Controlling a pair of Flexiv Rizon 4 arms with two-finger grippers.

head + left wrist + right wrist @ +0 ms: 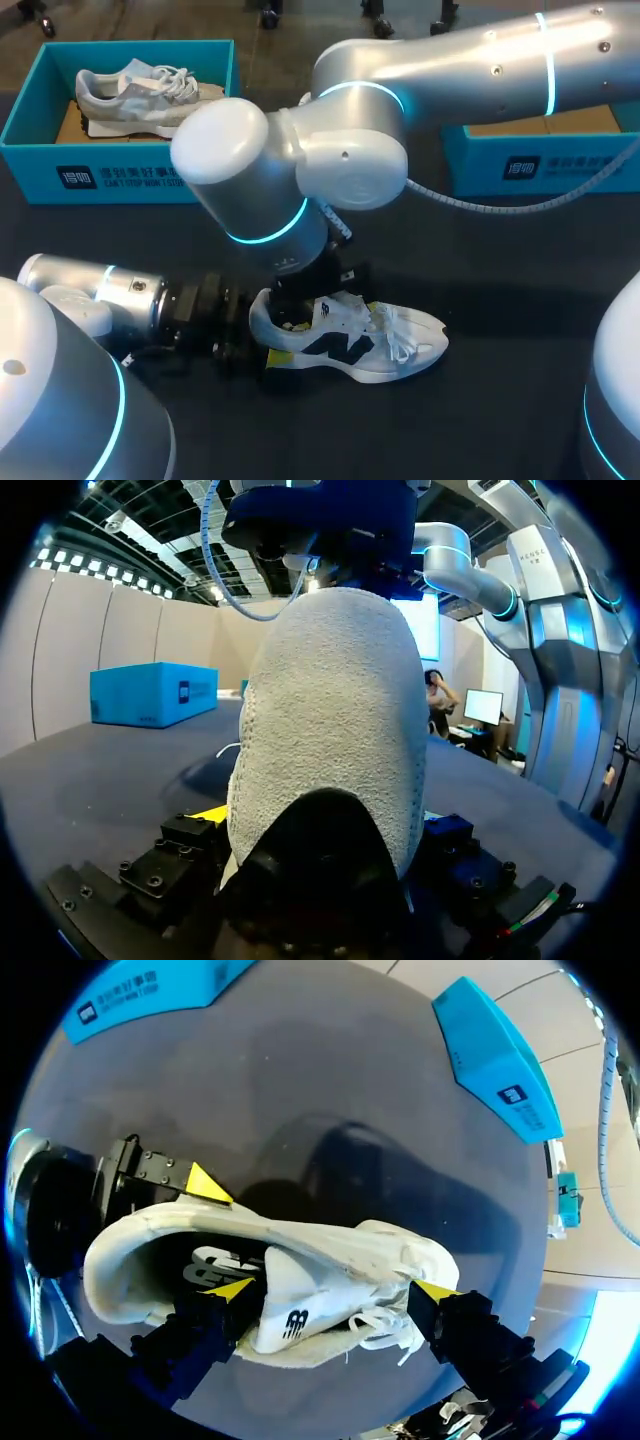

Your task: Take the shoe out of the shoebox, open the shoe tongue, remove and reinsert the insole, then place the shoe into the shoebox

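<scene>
Head view: a white shoe (350,345) with a black side mark lies on its sole on the dark worktop (500,420), toe toward the robot's right and well apart from the open blue shoebox (120,175) at the far left. A grey shoe (130,95) lies in that box. A second blue box (540,160) stands at the far right. The left end effector (272,342) is at the heel. The right end effector (305,290) hangs over the shoe's opening, largely hidden by its own arm.

Left wrist view: the shoe's heel (330,730) fills the space between the left end effector's (320,825) fingers, which clamp it from both sides.

Right wrist view: the right end effector (332,1290) is spread wide above the shoe (330,1250). One tip is over the opening beside the tongue (285,1310), the other by the laces. The insole (215,1265) shows inside. One left finger (205,1182) rests against the heel collar.
</scene>
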